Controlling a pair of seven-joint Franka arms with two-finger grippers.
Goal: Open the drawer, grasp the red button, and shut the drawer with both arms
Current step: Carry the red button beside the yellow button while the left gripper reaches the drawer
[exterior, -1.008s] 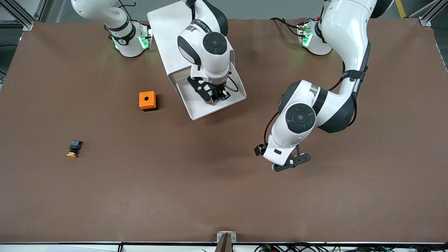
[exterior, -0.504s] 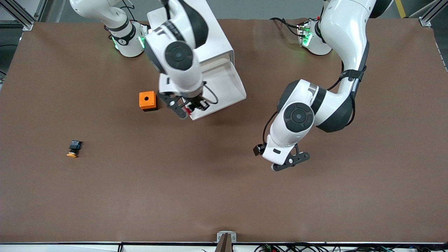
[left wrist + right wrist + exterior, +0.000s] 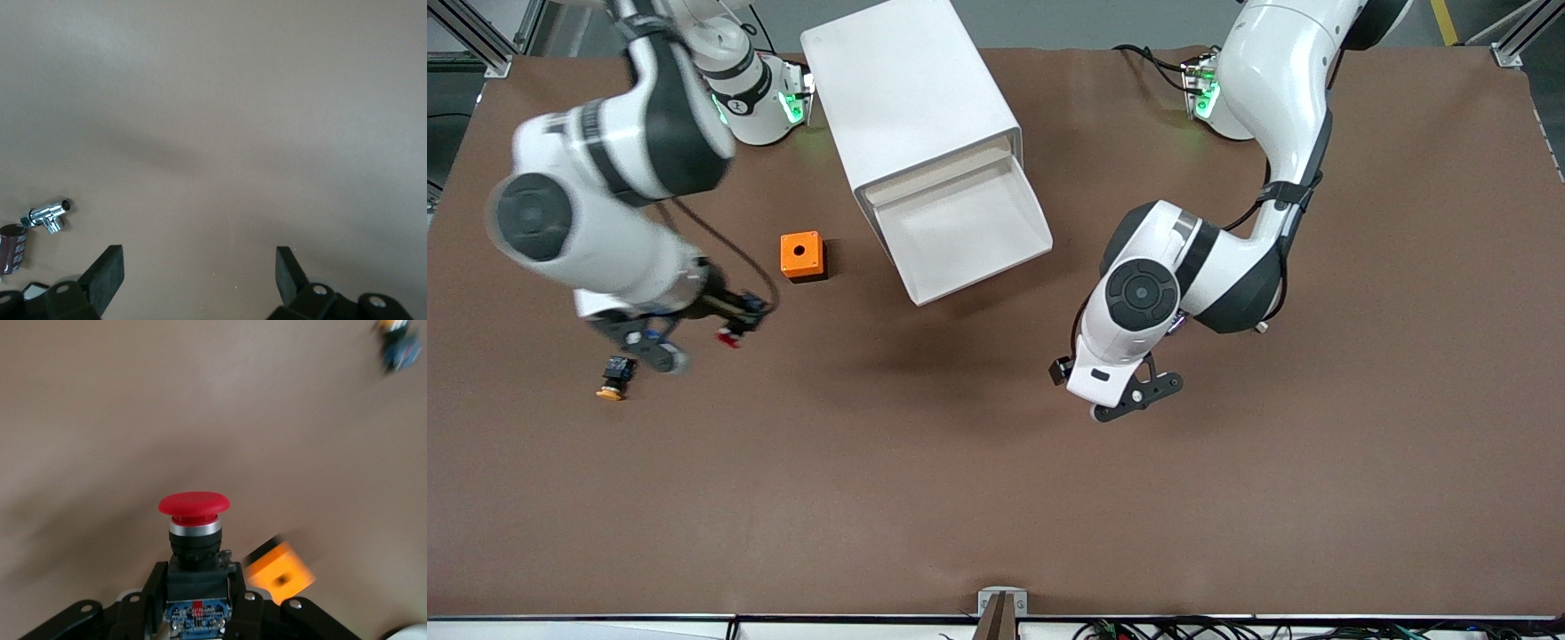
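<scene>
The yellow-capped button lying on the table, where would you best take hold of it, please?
Probably by the dark body of the yellow-capped button, coming from above: it lies on its side on the table, its sides look flatter than the rounded cap, and there is room around it.

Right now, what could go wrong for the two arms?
The right gripper, shut on the red button, hangs close to the yellow-capped button; setting down there could mix them up. The drawer stands open while the open left gripper hovers over bare table, so closing may be missed.

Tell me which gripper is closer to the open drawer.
Left. The left gripper hangs over bare table just off the drawer; the right gripper, holding the button, is past the orange box.
</scene>
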